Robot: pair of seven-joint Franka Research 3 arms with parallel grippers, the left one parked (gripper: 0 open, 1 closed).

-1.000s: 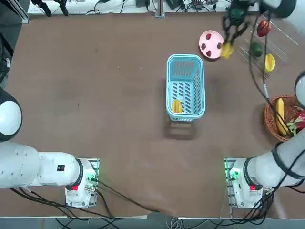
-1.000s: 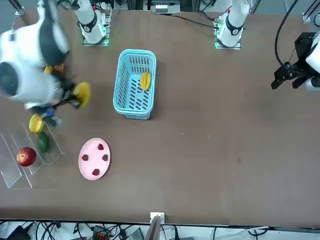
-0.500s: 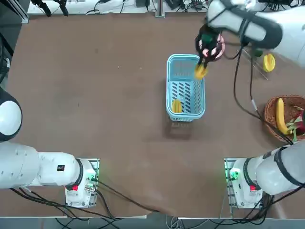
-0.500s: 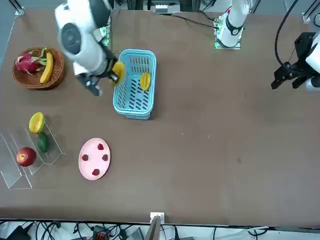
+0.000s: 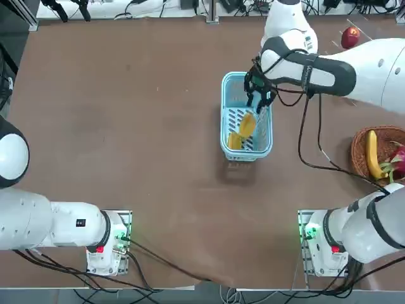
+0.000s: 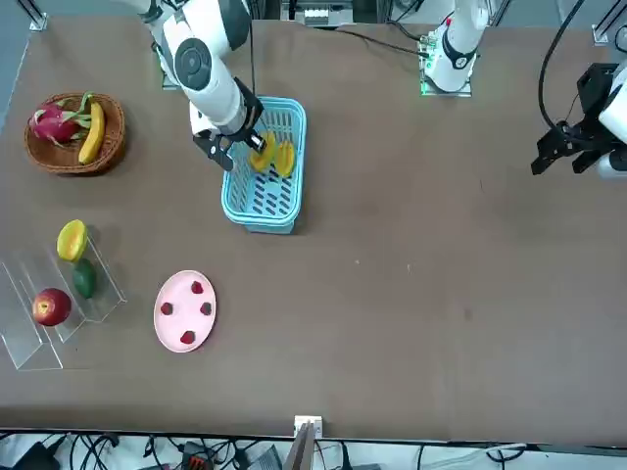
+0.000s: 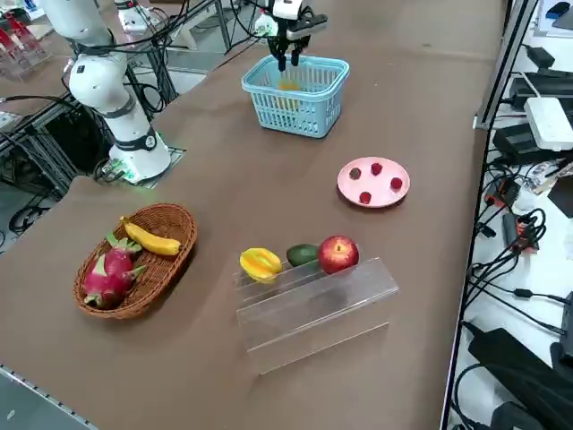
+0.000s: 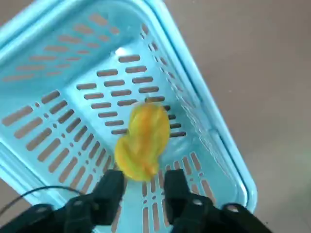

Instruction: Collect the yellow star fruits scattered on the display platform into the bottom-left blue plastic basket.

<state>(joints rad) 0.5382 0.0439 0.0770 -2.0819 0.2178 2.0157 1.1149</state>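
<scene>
Hovering over blue plastic basket (image 5: pixel 246 114), end effector (image 8: pixel 141 188) open; star fruit (image 8: pixel 142 141) just below.

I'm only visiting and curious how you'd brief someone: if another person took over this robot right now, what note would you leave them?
Right gripper: open, hanging over the blue plastic basket; the star fruit just below its fingers is free of them.
A second star fruit is also in the basket.
One star fruit remains on the display platform, next to a green fruit and a red apple.
Done: two fruits delivered.
Left: fetch the last one.
</scene>
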